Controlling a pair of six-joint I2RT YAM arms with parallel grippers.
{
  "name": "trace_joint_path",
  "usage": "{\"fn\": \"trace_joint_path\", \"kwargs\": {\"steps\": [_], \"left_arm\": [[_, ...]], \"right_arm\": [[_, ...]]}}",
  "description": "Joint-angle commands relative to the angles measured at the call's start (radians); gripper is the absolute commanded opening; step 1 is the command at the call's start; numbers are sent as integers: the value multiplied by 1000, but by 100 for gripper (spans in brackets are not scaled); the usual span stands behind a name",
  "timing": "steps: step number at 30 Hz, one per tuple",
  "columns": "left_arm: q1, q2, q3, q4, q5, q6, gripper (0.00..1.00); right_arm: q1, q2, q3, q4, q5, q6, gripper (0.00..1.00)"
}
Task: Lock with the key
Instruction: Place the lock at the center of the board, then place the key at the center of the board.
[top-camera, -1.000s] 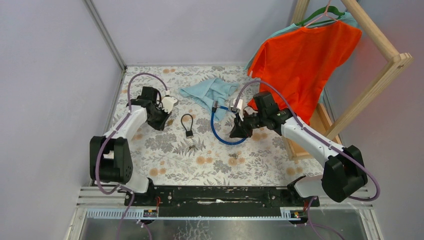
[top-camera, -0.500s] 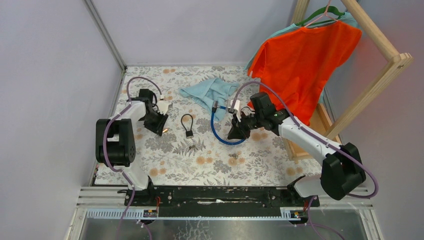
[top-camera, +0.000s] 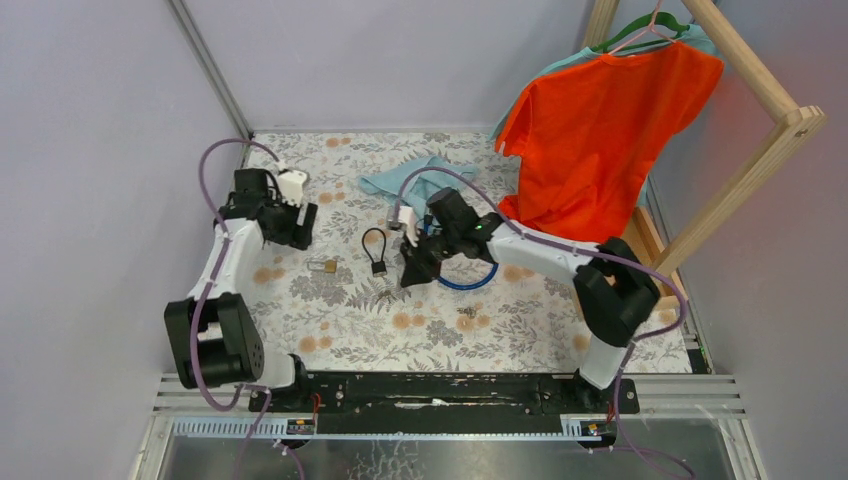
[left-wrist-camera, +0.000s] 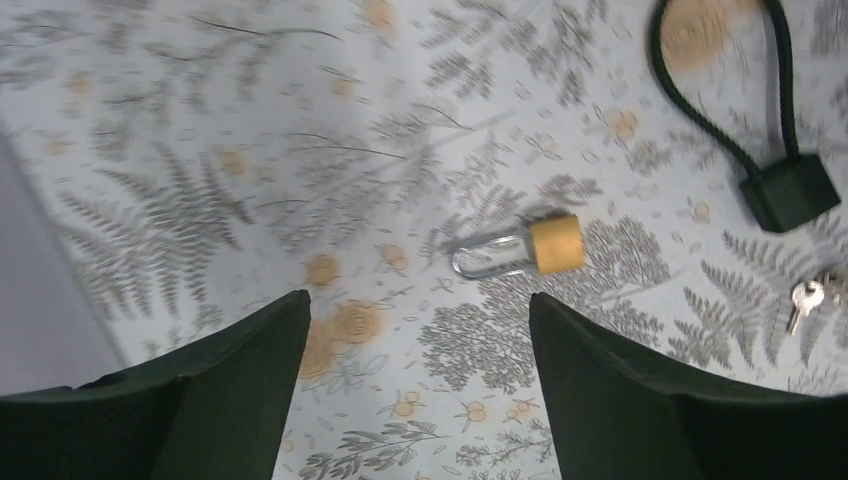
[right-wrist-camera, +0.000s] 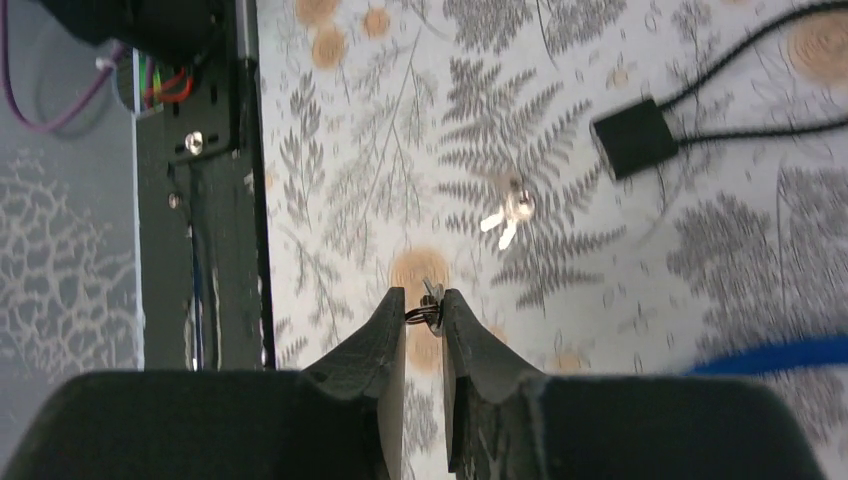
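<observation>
right gripper (right-wrist-camera: 424, 300): fingers almost together, pinched on the key (right-wrist-camera: 427, 310), a small dark ring with a bit of metal poking up between the tips, held above the floral table cover (right-wrist-camera: 340, 150). Past the tips in the right wrist view, a loose pair of silver keys (right-wrist-camera: 508, 212) lies flat on the cover. The black cable lock (right-wrist-camera: 635, 138) sits beyond them with its cord loop running off frame, and a blue cable (right-wrist-camera: 780, 355) shows at the lower right edge. Top view puts this gripper just right of the cable lock body. left gripper (left-wrist-camera: 418, 300): fingers wide apart, nothing between them, hovering over the cover. The brass padlock (left-wrist-camera: 556, 243) lies flat just past its tips, silver shackle pointing toward the left of that view; can't tell if the shackle is latched. Padlock and held key are apart, with the cable lock between them. Further out, a teal cloth (top-camera: 420, 182) is crumpled at the back of the table, and an orange shirt (top-camera: 600, 120) is on a hanger (top-camera: 650, 22) on the wooden rack (top-camera: 770, 120) at the right.
</observation>
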Motion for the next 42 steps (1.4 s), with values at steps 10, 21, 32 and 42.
{"fn": "trace_joint_path", "kwargs": {"steps": [10,21,32,42], "left_arm": [[202,-205,93,210,-9,-343,100],[204,-346,91,151,94,-347,100],[202,-442,44,138,131,-321,100],[203,-472,38,144,142,-335,100]], "right_arm": [[191,476,509,69,39,317,7],[237,755,844,-49,19,320,10],[237,784,919,-123,76,276,51],[199,582,801,-158,129,182,90]]}}
